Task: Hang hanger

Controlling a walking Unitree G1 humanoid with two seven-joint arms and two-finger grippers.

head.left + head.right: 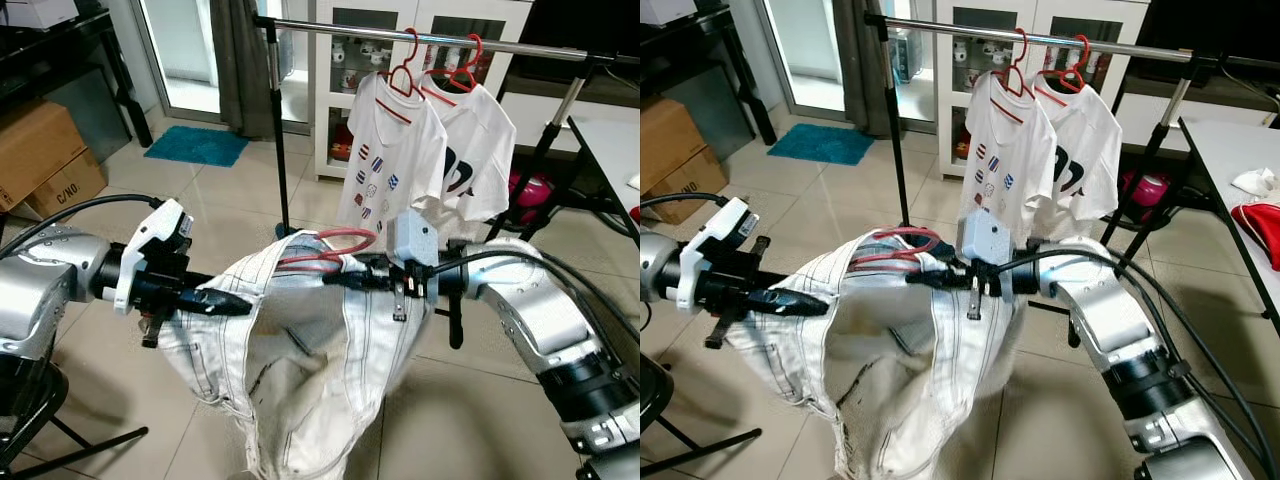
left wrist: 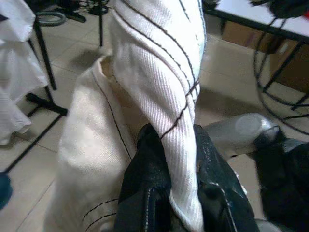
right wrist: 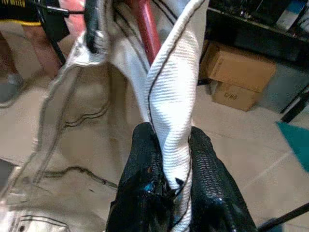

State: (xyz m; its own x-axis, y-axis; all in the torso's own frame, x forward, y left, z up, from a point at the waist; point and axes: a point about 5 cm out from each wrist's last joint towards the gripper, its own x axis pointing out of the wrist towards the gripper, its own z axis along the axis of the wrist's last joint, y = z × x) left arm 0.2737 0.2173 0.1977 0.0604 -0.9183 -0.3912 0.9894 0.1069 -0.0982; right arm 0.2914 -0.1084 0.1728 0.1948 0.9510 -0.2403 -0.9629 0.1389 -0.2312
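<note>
White denim garment (image 1: 300,370) on red hanger (image 1: 325,248), held up between both arms, well short of the rail (image 1: 420,38). Left gripper (image 2: 171,193) pinches one edge, right gripper (image 3: 176,186) pinches the other. Lift level, keep hook upright, aim left of the shirts (image 1: 400,160).

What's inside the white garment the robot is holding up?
A red hanger pokes out of the white garment; its lower part is covered by cloth. Left gripper and right gripper pinch the fabric.
</note>
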